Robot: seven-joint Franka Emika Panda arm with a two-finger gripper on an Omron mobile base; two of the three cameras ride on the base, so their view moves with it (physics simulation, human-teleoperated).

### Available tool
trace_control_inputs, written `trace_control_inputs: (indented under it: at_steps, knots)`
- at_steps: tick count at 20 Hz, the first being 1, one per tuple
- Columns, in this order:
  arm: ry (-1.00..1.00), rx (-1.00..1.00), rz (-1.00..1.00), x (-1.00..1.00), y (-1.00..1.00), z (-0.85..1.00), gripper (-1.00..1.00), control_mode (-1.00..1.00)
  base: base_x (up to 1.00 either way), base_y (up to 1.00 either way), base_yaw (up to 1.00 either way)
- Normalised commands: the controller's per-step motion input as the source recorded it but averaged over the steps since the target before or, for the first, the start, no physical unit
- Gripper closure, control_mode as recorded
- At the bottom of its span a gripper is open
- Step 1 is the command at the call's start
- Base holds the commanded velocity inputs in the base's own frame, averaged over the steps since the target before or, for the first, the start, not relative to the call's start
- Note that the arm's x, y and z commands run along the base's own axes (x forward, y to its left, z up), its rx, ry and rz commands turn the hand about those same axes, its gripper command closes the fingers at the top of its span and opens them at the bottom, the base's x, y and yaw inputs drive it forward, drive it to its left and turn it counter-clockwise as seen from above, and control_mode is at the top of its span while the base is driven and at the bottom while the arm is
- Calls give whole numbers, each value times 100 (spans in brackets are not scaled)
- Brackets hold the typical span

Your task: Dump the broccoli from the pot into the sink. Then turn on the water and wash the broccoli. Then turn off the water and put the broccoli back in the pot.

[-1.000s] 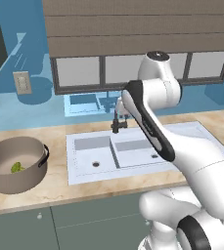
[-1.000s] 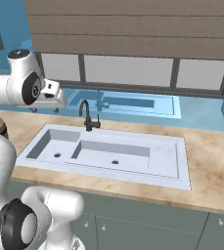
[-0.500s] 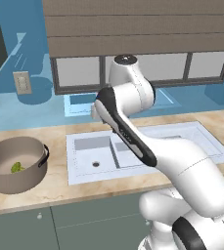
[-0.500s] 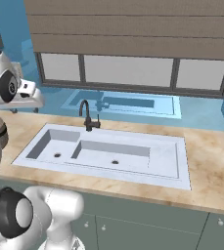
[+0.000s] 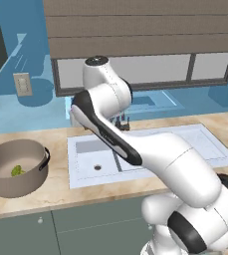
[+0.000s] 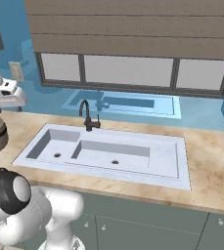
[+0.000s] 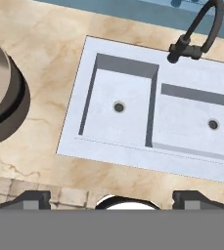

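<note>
End effector point(image 7: 111, 197) open; pot point(image 7: 3, 95) cut off

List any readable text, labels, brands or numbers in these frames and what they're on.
None: no readable text in any view.
The pot, the sink, the faucet, the counter and the wall outlet plate carry no lettering, labels or numbers.
The broccoli sits in the pot, unmarked.
</note>
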Motion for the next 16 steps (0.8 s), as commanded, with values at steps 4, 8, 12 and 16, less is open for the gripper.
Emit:
trace_control_inputs:
  at_steps: [4,8,12,16]
  knots:
    - [9,-3,0,11,51,0,-100,-100,0,0,0]
    - [10,-1,0,11,49,-6,-100,-100,0,0,0]
    - [7,0,0,14,40,-17,-100,-100,0,0,0]
    - [5,0,-1,26,41,-29,-100,-100,0,0,0]
